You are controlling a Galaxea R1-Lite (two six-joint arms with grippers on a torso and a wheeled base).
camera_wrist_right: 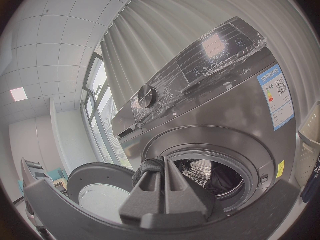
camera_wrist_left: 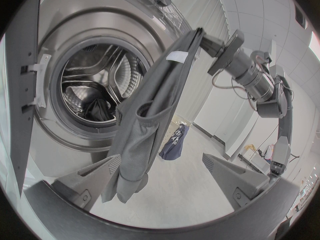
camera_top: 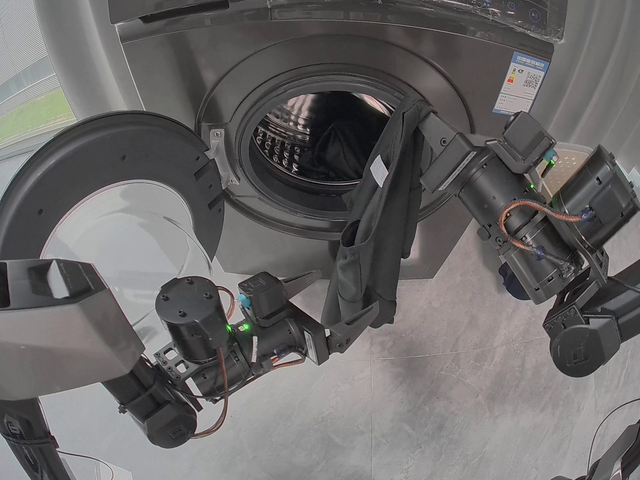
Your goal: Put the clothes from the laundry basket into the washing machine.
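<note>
My right arm (camera_top: 513, 201) reaches up and forward across my front, and the right gripper (camera_top: 419, 111) is clamped tight on a cloth (camera_top: 380, 235). My left arm (camera_top: 267, 341) lies low, forearm pointing across toward my right side. The left gripper (camera_top: 340, 296) has its jaws spread wide.

The floor (camera_top: 440, 401) has big grey tiles, a pale curtain (camera_wrist_right: 160, 34) hangs beside a tall window (camera_wrist_right: 100, 97), and a square light (camera_wrist_right: 18, 94) glows overhead.
</note>
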